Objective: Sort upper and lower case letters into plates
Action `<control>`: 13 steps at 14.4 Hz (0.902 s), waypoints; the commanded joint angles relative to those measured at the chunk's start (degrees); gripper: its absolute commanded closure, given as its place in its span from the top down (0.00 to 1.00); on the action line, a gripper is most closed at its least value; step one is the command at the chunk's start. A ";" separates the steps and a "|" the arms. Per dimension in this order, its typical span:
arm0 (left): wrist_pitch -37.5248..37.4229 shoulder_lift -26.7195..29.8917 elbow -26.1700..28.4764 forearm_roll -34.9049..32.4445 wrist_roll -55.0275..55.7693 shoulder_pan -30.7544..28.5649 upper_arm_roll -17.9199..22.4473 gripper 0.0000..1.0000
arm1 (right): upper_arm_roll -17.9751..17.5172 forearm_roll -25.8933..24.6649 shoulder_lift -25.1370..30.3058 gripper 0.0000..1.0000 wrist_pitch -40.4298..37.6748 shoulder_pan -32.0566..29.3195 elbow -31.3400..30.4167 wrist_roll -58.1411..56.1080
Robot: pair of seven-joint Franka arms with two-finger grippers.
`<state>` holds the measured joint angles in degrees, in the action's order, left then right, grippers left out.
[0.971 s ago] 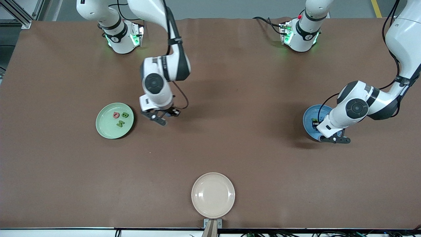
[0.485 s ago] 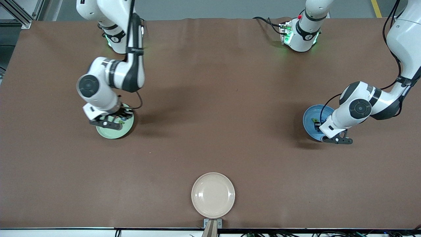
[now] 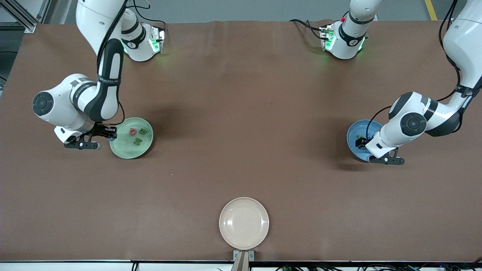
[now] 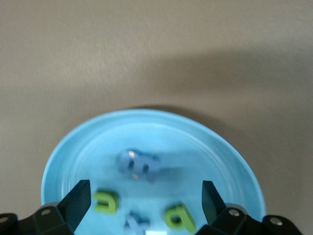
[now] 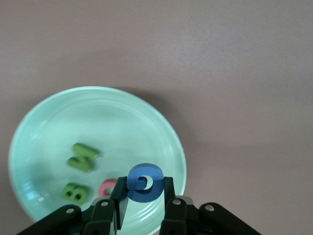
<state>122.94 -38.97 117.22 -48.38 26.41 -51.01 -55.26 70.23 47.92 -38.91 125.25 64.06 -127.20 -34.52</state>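
The pale mint green plate lies toward the right arm's end of the table and holds a red letter and two green letters. My right gripper is over that plate's outer edge, shut on a blue round letter. The right wrist view shows the plate under it. The bright blue plate lies toward the left arm's end. My left gripper hangs open and empty over it. The left wrist view shows this plate holding a blue letter, two green letters and another blue one.
A cream-beige plate with nothing on it lies at the table's edge nearest the front camera, midway along. Brown tabletop spreads between the plates. The arms' bases stand at the edge farthest from the camera.
My right arm swung from the table's middle across the mint green plate to its outer edge, still holding the blue letter. My left gripper barely moved.
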 commanded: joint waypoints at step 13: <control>-10.18 8.90 -0.59 10.66 -3.46 0.80 -4.53 0.99 | -6.07 2.18 1.38 1.00 1.66 -4.64 1.42 -1.25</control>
<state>113.36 -34.04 116.58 -40.96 25.91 -53.37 -63.08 64.45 49.25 -39.01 126.94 60.44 -126.76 -35.28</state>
